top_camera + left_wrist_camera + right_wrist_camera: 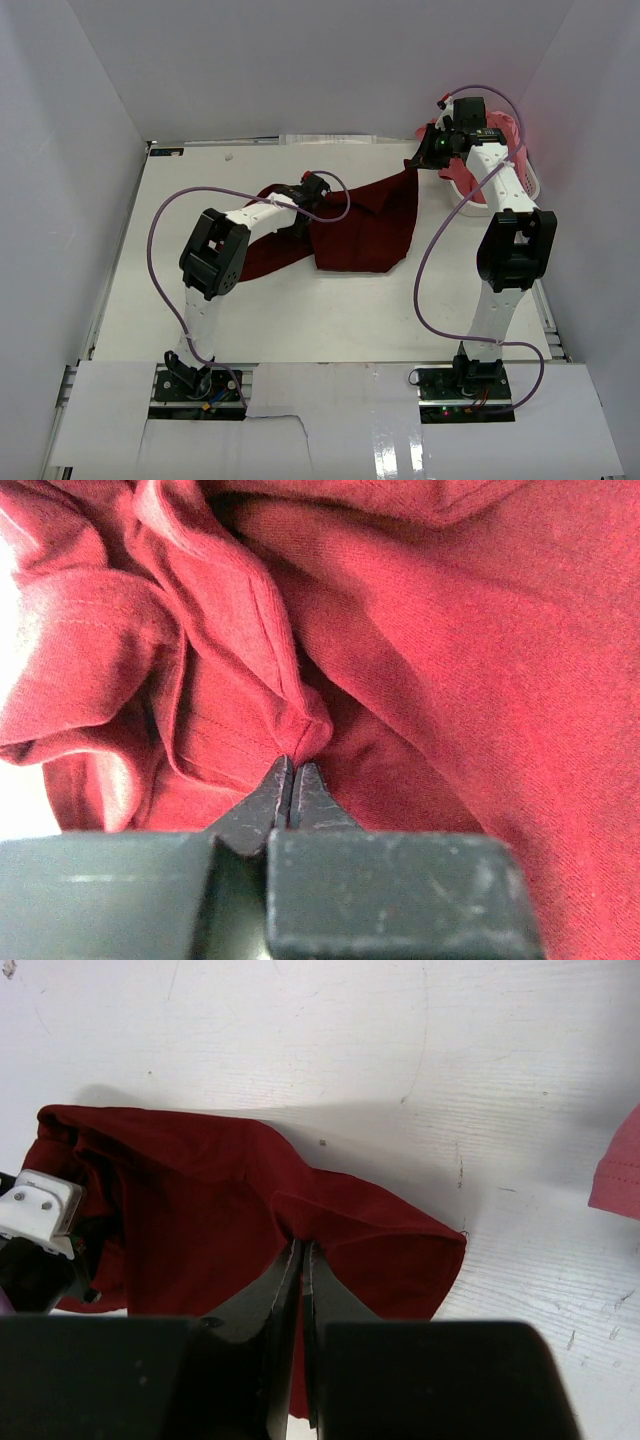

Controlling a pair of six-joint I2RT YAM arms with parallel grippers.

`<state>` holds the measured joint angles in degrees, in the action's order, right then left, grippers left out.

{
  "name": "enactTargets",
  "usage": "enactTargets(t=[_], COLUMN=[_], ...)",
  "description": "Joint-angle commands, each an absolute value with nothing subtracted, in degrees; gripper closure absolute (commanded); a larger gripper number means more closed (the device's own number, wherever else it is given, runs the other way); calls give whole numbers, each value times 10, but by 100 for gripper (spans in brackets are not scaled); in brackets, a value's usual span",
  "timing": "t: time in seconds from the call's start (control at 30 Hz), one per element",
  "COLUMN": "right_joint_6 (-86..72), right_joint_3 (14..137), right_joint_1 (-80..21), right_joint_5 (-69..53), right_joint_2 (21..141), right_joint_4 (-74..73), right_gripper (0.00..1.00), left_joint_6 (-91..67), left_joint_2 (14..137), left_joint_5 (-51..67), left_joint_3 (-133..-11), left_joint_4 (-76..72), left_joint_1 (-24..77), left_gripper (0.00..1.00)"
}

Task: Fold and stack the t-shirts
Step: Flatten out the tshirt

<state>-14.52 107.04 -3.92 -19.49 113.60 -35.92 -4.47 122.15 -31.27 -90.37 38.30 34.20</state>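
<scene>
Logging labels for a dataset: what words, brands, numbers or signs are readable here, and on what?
None readable. The maroon t-shirt and the pink t-shirt show no print or tag; the table bears only scuffs; any marking on the arm bases is too small to read.

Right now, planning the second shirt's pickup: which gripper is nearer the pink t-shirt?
Right. The right gripper pinches the maroon t-shirt just beside the pink t-shirt; the left gripper pinches the maroon one's opposite end, farther away.

Bright, even light, soft shadows; glare bleaches folds of the maroon t-shirt.
</scene>
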Motion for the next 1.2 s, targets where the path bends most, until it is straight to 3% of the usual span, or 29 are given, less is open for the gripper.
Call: enactTargets(t=[0.0, 0.2, 0.43, 0.5, 0.7, 0.83, 1.17], right_joint_6=[-137, -134, -131, -132, -132, -111, -73], right_joint_3=[1095, 1113, 1286, 1297, 1186, 1175, 1089], right_joint_1=[-41, -41, -41, -42, -46, -56, -65], right_joint_5=[-197, -196, -214, -220, -243, -244, -289], right_joint_2=[1124, 1133, 1178, 1165, 1050, 970, 659], right_joint_4=[-356, -366, -446, -447, -392, -387, -307], right_gripper=[92, 92, 92, 92, 92, 92, 92], left_joint_6=[-47, -68, -159, -164, -203, -218, -236], left_joint_2=[1204, 1181, 1123, 1114, 1006, 891, 613], left_joint_5=[-304, -284, -1, -1, 67, 105, 106], left_joint_3=[-922, -991, -1188, -1200, -1097, -1006, -912], left_joint_4=[386, 428, 534, 552, 507, 428, 350], left_joint_1=[339, 326, 117, 73, -45, -91, -93], left_gripper=[100, 100, 100, 100, 100, 100, 100])
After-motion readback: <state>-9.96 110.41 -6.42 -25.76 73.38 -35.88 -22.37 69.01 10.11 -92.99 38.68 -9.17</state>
